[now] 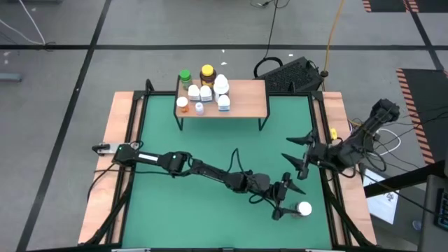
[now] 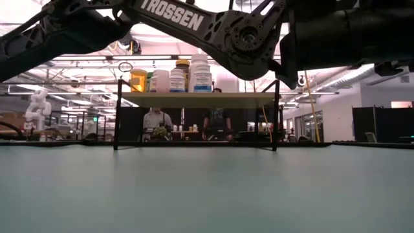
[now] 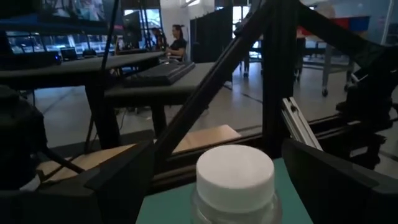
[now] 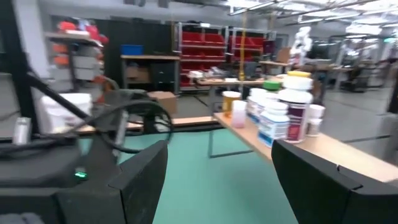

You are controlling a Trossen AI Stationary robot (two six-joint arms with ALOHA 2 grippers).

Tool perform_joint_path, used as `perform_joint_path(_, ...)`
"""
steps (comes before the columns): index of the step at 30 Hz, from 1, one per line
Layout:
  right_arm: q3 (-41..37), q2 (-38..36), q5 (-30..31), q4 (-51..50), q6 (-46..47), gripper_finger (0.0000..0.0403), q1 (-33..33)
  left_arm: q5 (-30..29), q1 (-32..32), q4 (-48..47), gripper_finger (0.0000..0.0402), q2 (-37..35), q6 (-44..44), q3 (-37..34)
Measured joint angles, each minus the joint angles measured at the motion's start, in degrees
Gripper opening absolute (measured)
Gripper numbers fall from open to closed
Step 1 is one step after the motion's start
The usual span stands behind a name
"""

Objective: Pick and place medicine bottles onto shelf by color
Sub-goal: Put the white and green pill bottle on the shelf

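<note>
A white-capped medicine bottle [image 1: 304, 208] stands upright on the green mat near the front right. It also shows in the left wrist view [image 3: 235, 180]. My left gripper [image 1: 288, 199] is open, low over the mat, one finger on either side of this bottle with a gap to each. Several bottles [image 1: 203, 91] stand on the left half of the light-wood shelf [image 1: 245, 98] at the far side, among them a green-capped one [image 1: 185, 75] and an amber one with a yellow cap [image 1: 207, 72]. My right gripper [image 1: 299, 152] is open and empty at the mat's right edge; its wrist view faces the shelf [image 4: 348, 158].
A black metal frame [image 1: 120, 133] borders the green mat. The right half of the shelf top is bare. A black keyboard-like device [image 1: 294, 73] lies on the floor behind the table. People sit at desks in the room beyond [image 2: 217, 120].
</note>
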Motion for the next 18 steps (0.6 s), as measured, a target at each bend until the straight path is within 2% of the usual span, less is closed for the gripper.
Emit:
perform_joint_path(4,3.8,0.6,0.6,-6.8,3.8,0.0281,3.8,0.1,0.0,-1.0,0.0356,0.0,-0.6,0.0)
perform_joint_path(7,9.1,3.1,3.5,-17.1,10.0,0.0281,6.2,0.3,-0.1,-1.0,0.0356,0.0,-0.5,0.0)
perform_joint_path(11,18.9,8.9,0.9,-33.2,21.1,0.0281,8.5,0.4,0.0,-0.9,0.0356,-0.4,-0.5,0.0)
perform_joint_path(13,24.3,12.6,-2.8,-42.8,28.0,0.0281,9.1,0.4,0.1,-0.7,0.0356,-0.7,-1.6,0.0)
perform_joint_path(18,35.3,21.4,-20.4,-64.8,47.2,0.0278,9.1,0.2,0.3,-5.6,0.0356,-2.9,-4.1,0.0)
